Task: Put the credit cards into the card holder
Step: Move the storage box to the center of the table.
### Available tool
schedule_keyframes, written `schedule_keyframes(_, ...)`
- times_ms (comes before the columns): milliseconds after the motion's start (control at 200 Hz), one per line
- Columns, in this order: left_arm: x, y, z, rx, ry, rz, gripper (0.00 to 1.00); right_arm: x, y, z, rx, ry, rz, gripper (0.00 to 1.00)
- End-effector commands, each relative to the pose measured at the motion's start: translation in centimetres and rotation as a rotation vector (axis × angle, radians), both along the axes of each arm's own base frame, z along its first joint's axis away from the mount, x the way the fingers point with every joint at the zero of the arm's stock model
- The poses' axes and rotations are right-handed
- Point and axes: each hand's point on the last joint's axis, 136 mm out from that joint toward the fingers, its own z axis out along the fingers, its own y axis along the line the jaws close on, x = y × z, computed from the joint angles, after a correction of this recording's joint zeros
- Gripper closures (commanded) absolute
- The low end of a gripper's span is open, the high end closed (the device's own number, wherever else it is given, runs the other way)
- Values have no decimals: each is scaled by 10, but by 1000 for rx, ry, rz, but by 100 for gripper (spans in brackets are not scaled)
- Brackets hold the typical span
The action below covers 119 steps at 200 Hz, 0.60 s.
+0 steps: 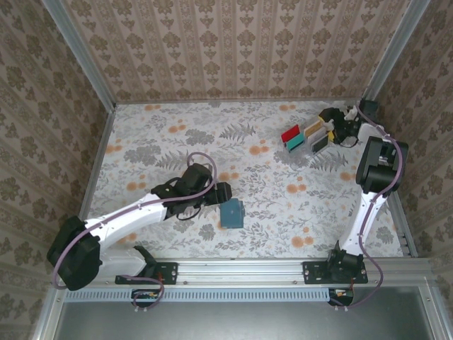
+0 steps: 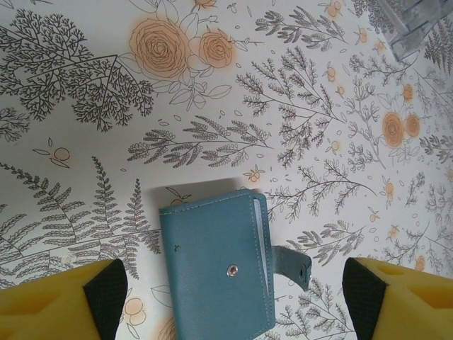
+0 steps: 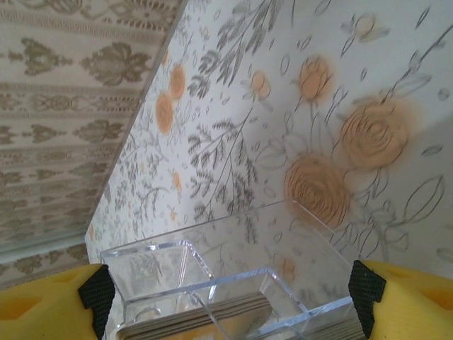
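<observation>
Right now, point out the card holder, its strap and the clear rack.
card holder (image 2: pixel 212 248): left wrist view, cover centre.
strap (image 2: pixel 290 261): left wrist view, free end.
clear rack (image 3: pixel 297 241): right wrist view, transparent wall.

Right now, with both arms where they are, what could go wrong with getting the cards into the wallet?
1. The teal card holder lies flat and folded shut under the open left gripper. Closing on it may just slide it across the table, and its loose strap tab could snag.
2. The open right gripper straddles the clear rack, so it may pinch the rack's wall or several packed cards at once and drag the rack.
</observation>
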Motion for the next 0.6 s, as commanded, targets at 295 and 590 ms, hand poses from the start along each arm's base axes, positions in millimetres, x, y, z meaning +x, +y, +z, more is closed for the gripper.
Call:
schedule_keyframes(295, -1, 13, 11, -23, -34, 32, 16, -70, 81, 9, 88, 0, 94, 11)
schedule_keyframes(590, -4, 13, 14, -41, -27, 35, 16, -122, 119, 1, 69, 31, 100, 11)
